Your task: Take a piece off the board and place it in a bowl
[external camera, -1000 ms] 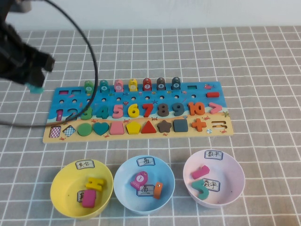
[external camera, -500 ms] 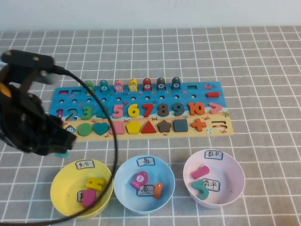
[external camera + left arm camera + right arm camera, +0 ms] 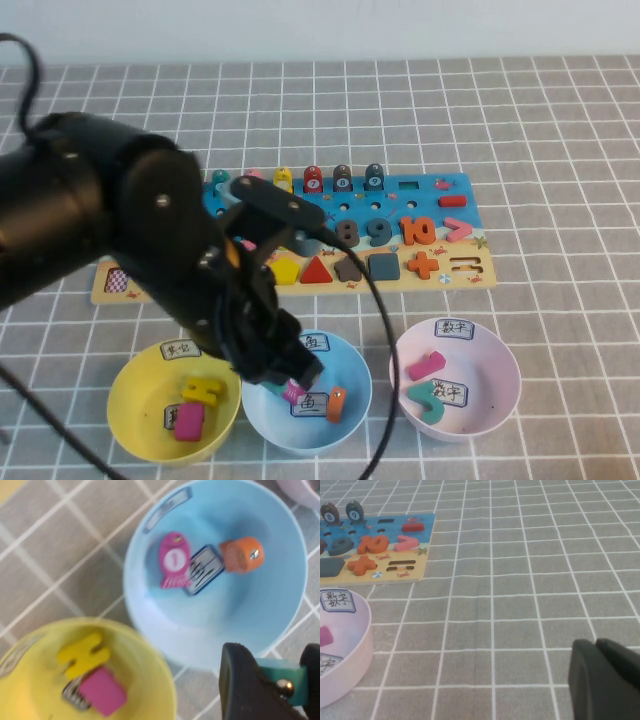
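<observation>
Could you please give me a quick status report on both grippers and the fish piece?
Left gripper shut on teal fish piece, above light blue bowl edge. Right gripper parked low over table. Nothing blocking the drop.

You see: bowls 3 (image 3: 306,395) | boards 1 (image 3: 440,275) | fish in the blue bowl 2 (image 3: 173,560) | arms 2 (image 3: 120,240)

Board (image 3: 440,262) behind bowl (image 3: 352,370).

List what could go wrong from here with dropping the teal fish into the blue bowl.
The left gripper holds the teal fish piece near the light blue bowl rim, so a release might land outside or in the neighbouring yellow bowl. The pink fish could deflect it. The right gripper rests apart.
</observation>
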Tool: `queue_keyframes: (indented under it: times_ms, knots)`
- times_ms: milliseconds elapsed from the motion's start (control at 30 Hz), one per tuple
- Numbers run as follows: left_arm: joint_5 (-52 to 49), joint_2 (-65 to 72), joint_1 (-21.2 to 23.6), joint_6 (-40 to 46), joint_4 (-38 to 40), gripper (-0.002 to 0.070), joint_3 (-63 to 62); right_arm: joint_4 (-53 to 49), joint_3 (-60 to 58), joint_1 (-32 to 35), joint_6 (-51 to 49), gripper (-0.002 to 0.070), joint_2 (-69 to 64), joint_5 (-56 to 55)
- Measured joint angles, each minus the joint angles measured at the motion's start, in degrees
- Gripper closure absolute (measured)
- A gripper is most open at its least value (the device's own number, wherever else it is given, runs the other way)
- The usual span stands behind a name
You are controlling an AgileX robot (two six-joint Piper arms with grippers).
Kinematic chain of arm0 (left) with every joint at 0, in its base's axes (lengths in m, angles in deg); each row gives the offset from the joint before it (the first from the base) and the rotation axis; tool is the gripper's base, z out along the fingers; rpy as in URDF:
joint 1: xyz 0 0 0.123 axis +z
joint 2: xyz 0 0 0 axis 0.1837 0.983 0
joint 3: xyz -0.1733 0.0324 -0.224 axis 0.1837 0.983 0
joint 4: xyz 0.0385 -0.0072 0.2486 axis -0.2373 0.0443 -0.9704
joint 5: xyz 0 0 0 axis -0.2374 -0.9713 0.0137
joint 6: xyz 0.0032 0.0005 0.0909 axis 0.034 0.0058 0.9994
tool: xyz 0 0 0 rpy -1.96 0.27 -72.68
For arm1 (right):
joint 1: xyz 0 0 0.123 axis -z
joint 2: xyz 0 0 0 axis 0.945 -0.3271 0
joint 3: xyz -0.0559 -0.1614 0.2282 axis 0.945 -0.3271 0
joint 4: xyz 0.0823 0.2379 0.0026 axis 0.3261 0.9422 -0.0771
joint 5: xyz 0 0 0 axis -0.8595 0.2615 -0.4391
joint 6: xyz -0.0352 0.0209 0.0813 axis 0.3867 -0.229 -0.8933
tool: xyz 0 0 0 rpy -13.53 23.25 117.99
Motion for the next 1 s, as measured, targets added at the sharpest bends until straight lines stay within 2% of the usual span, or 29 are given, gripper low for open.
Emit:
queue_keyframes:
  times_ms: [267, 1000]
  knots:
    - [-2.53, 7.96, -1.56, 0.00, -0.12, 0.0482, -5.70, 0.00, 0.00, 0.00, 0.00, 0.0694, 0.00, 0.00]
    - [-1.20, 15.73, -1.56, 0.15, -1.19, 0.0482, -6.17, 0.00, 0.00, 0.00, 0.00, 0.0694, 0.00, 0.00]
